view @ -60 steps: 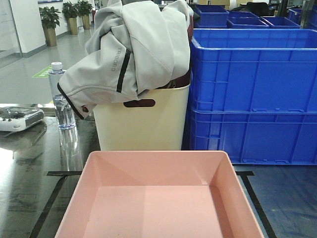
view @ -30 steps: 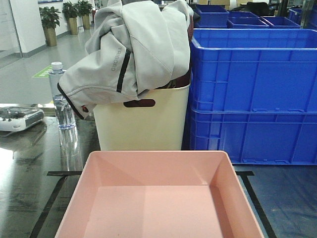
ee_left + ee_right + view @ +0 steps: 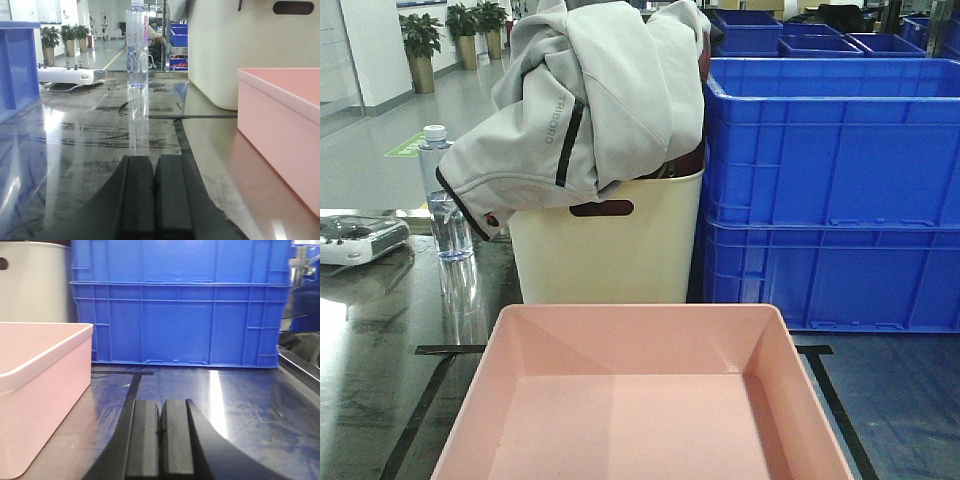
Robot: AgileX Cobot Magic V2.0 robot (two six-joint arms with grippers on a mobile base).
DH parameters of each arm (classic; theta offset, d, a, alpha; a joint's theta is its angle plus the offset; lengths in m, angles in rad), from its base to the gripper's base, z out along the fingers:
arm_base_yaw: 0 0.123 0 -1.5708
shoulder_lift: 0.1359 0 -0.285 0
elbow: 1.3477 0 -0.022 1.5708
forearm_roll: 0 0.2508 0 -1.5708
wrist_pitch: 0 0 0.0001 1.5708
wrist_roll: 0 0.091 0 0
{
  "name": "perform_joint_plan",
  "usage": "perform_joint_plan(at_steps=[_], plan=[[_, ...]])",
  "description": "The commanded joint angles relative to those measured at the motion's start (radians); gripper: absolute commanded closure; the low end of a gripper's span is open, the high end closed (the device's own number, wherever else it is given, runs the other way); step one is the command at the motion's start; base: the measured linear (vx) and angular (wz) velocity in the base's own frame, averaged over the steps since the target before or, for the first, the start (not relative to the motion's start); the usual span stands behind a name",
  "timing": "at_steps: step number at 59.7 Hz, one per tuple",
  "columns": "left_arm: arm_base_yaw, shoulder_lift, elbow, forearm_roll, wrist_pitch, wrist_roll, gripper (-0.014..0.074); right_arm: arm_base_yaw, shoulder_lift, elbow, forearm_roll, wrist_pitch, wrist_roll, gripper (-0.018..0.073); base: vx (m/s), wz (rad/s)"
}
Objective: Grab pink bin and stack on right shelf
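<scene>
The pink bin (image 3: 640,400) sits empty on the shiny steel shelf top (image 3: 370,360), inside black tape lines, at the front middle. My left gripper (image 3: 156,161) is shut and empty, low over the shelf top, to the left of the bin's wall (image 3: 280,125). My right gripper (image 3: 161,404) is shut and empty, low over the shelf top (image 3: 240,405), to the right of the bin's wall (image 3: 40,380). Neither gripper touches the bin. Neither gripper shows in the front view.
A tall cream bin (image 3: 605,250) with a grey jacket (image 3: 590,100) draped over it stands behind the pink bin. Stacked blue crates (image 3: 830,190) stand at the back right. A water bottle (image 3: 445,200) and a white controller (image 3: 355,238) are at the left.
</scene>
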Motion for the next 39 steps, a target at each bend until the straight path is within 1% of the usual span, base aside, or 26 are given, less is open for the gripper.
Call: perform_joint_plan(at_steps=[1,39], plan=[[-0.008,-0.019,0.016,0.000,-0.086,-0.003,0.0602,-0.002,-0.013,0.006,-0.011,-0.081,-0.007,0.0568,0.00,0.00],[-0.008,-0.019,0.016,0.000,-0.087,-0.003,0.0602,-0.003,-0.012,0.006,-0.011,-0.083,-0.007,0.0568,0.00,0.00]])
